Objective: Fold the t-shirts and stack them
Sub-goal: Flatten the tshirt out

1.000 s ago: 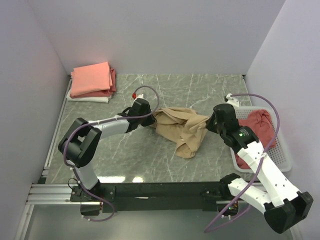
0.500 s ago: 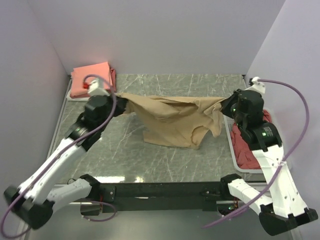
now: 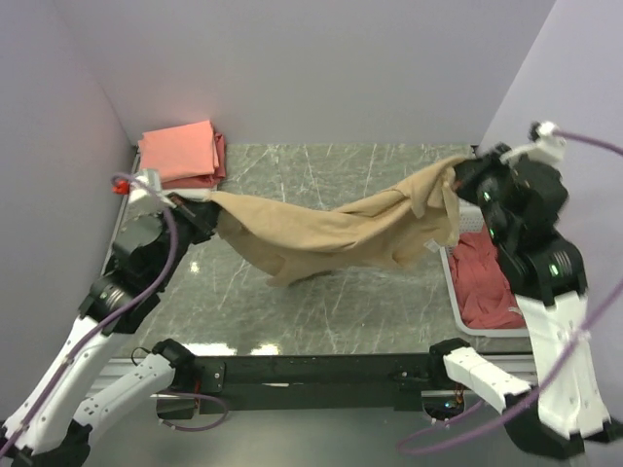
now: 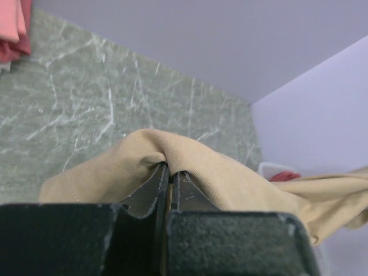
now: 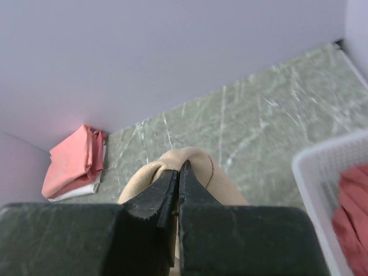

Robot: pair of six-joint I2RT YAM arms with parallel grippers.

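Tan t-shirt (image 3: pixel 331 233) aloft between left tool (image 3: pixel 200 206), right tool (image 3: pixel 458 181)

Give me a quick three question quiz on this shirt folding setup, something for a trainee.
1. True or false: the tan t-shirt lies flat on the table.
2. Where is the folded stack? A: far left corner. B: inside the basket. C: near right edge.
3. What lies in the white basket?

Key
1. False: it hangs stretched between the left gripper and the right gripper, both shut on it.
2. A.
3. A red t-shirt.
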